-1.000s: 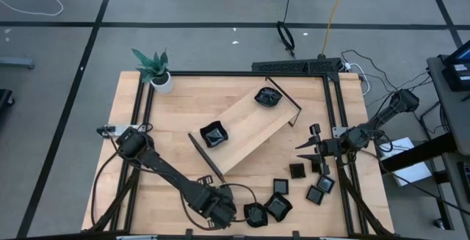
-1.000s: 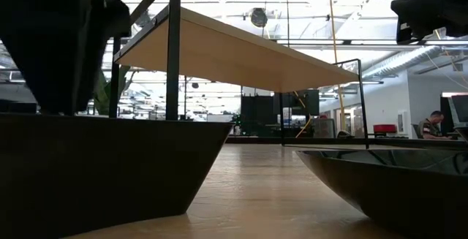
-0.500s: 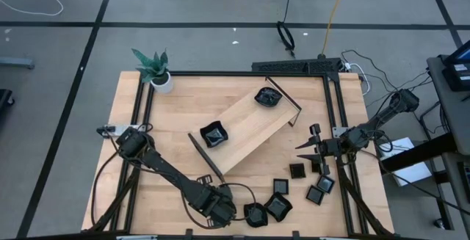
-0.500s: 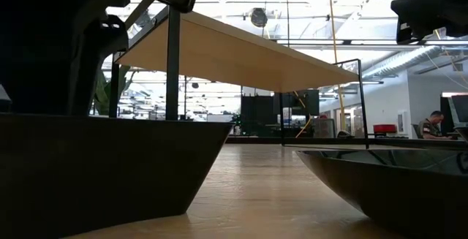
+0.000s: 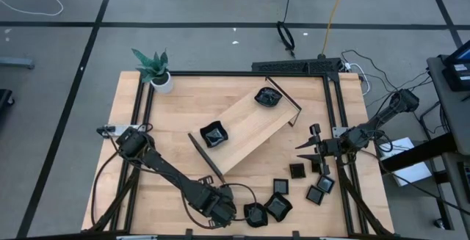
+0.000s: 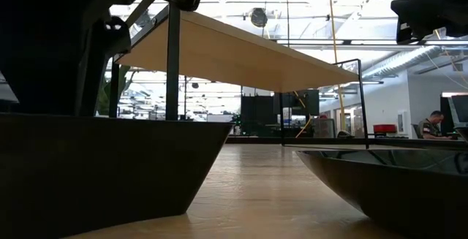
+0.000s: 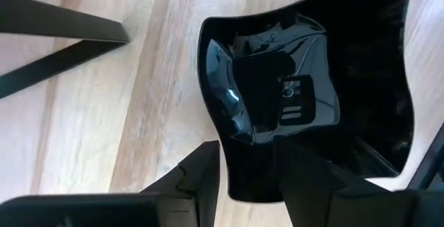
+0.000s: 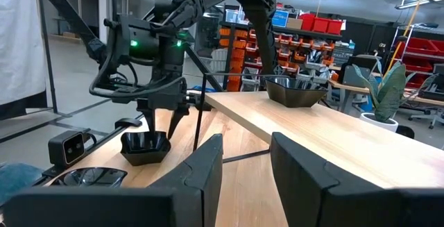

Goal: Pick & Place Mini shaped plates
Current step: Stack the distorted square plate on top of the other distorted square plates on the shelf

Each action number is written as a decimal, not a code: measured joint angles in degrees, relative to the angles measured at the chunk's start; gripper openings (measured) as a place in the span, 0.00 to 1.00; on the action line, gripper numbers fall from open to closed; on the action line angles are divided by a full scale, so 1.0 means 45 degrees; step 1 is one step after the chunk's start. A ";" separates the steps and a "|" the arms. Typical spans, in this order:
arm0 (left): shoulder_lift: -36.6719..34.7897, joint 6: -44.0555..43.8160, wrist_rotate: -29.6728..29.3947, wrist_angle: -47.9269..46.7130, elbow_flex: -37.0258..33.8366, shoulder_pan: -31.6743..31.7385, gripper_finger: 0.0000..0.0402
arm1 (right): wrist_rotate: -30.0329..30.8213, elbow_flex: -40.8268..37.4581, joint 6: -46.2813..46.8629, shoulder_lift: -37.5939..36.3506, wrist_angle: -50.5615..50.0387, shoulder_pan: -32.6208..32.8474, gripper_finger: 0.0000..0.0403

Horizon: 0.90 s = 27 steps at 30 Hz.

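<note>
Your wooden tray (image 5: pixel 246 131) carries two mini shaped plates (image 5: pixel 214 133) well beyond the left gripper (image 7: pixel 246 175), whose parted fingers straddle the rim of a wavy-edged plate (image 7: pixel 316 81) without clenching, while your right gripper (image 8: pixel 244 161) waits open.

The mini shaped plates were small glossy black dishes. Two stood on the pale wooden tray (image 5: pixel 246 131): a wavy-edged plate (image 5: pixel 214 133) near its lower end and a rounded one (image 5: pixel 267 97) near its upper end. The others lay on the table near its front edge: two wavy plates (image 5: pixel 255 214) (image 5: pixel 278 207) side by side, and small square ones (image 5: pixel 281 186) (image 5: pixel 297 171) (image 5: pixel 320 190) to their right.
</note>
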 joint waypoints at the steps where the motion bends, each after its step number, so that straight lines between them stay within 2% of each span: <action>1: 0.0000 -0.0032 0.0056 0.0196 -0.0141 0.0000 0.34 | 0.0005 0.0005 0.0000 0.0000 0.0000 -0.0005 0.28; 6: 0.0000 0.0285 0.0127 0.0852 -0.0515 0.0024 0.34 | 0.0004 0.0002 0.0000 0.0005 0.0000 -0.0002 0.28; 27: 0.0000 0.0445 -0.0028 0.0957 -0.0520 0.0073 0.34 | 0.0000 0.0005 -0.0039 0.0000 0.0000 -0.0001 0.28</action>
